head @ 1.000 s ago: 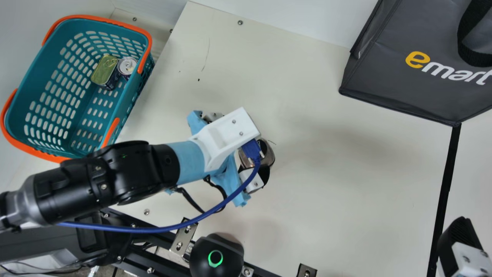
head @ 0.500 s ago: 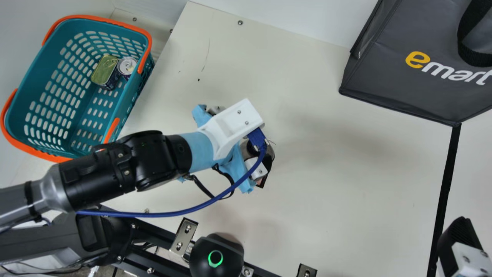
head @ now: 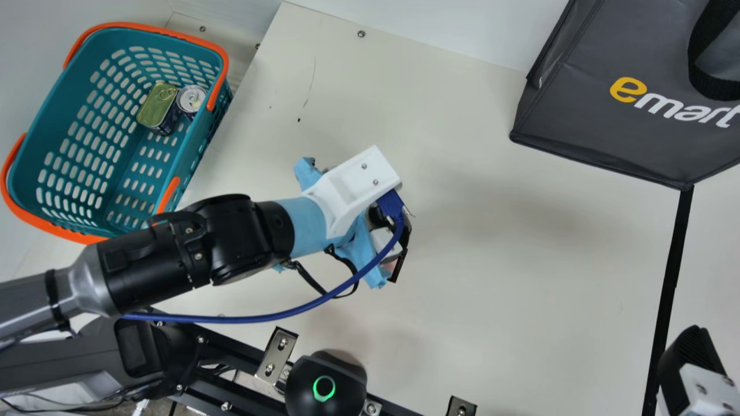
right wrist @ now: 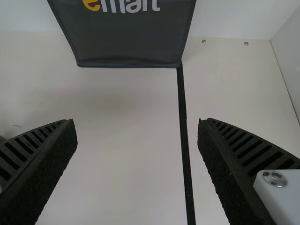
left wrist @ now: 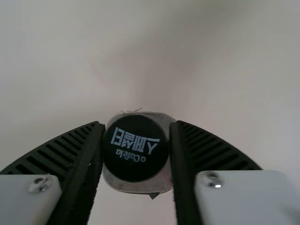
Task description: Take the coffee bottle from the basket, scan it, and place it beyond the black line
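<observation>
My left gripper (head: 386, 242) is over the middle-left of the table, hiding most of the coffee bottle (head: 400, 267). In the left wrist view the bottle's black cap (left wrist: 136, 154) lies between the fingers of my left gripper (left wrist: 136, 125), which touch it on both sides; the bottle looks upright. At the lower right corner is my right gripper (head: 691, 364), near the black line (head: 670, 289). The right wrist view has my right gripper (right wrist: 137, 124) wide open and empty, with the black line (right wrist: 183, 122) between its fingers. The basket (head: 199, 136) stands at upper left.
Two cans (head: 157, 108) lie in the basket. A black scanner (head: 326, 393) with a green ring sits at the table's near edge. The dark grey bag (head: 584, 115) stands at upper right, its corner by the black line's far end.
My left gripper has moved up and to the right in the main view and covers more of the bottle, which has kept its place. The right gripper has not moved.
</observation>
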`<state>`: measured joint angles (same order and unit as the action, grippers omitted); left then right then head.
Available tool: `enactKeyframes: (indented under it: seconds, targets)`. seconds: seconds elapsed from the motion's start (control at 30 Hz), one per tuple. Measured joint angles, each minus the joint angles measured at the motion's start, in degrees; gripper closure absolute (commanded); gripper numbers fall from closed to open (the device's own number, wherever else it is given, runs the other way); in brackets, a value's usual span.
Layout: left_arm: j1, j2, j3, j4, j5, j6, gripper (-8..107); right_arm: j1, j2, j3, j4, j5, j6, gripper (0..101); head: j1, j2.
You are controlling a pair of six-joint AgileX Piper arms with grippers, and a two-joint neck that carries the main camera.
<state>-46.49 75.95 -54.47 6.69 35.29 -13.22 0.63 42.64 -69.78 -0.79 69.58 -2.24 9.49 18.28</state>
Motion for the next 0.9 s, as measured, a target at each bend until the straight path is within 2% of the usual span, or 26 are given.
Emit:
enactKeyframes:
  seconds: [0.17, 0.5, 0.9]
  targets:
    - [-0.1, 0.1, -0.5, -0.7, 0.2, 0.0, 89, 0.0, 0.0, 0.0, 0.0, 0.0, 0.0, 10, -0.1, 0.0]
    - [0.5, -1.3, -0.8, -5.5, -0.1, 5.4, 89, 0.0, 0.0, 0.0, 0.0, 0.0, 0.0, 10, -0.1, 0.0]
    - [4.4, -4.8, 0.7, -16.2, -0.4, 22.6, 89, 0.0, 0.0, 0.0, 0.0, 0.0, 0.0, 10, -0.1, 0.0]
